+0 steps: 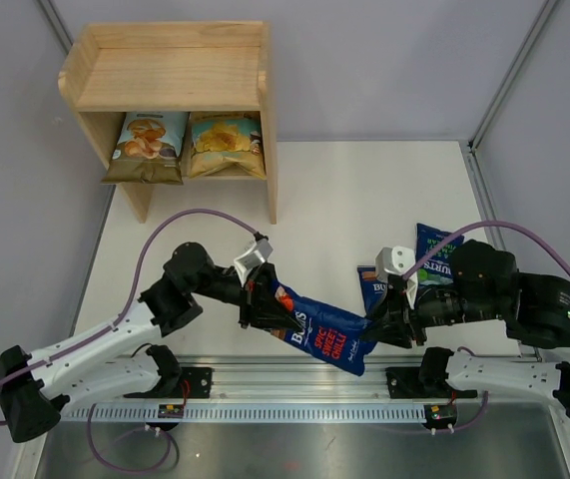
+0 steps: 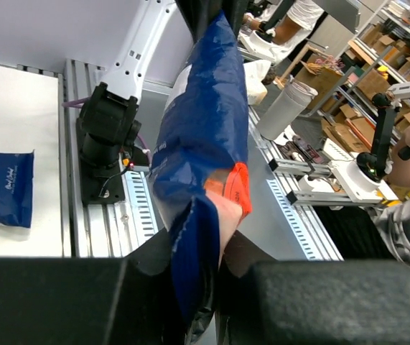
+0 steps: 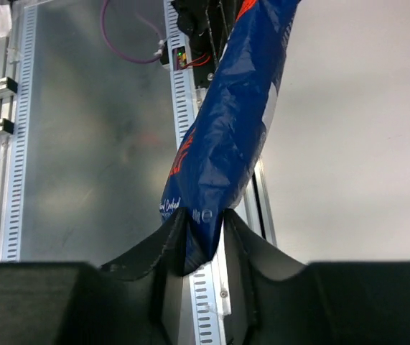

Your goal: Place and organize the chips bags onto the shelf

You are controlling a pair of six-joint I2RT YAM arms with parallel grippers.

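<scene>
- The bag (image 1: 319,334) hangs over the near edge of the surface (image 1: 364,200), far from the shelf (image 1: 170,75).
- Its ends are clenched by the left tool (image 1: 263,304) and right tool (image 1: 382,324).
- Probably light, crinkly and crushable, so hold it by the seams.

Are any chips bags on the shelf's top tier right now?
No, the shelf shows bare wood on top; the light-blue bag and the yellow bag both sit on its lower tier.

A white tabletop (image 1: 384,190) sits inside pale grey panel walls (image 1: 384,60) with aluminium corner posts (image 1: 510,70). Along the near edge runs a slotted aluminium rail (image 1: 304,377), then a brushed steel sheet (image 1: 294,444). Beyond lies a workshop with racks of cardboard boxes (image 2: 397,63), in soft, even light
</scene>
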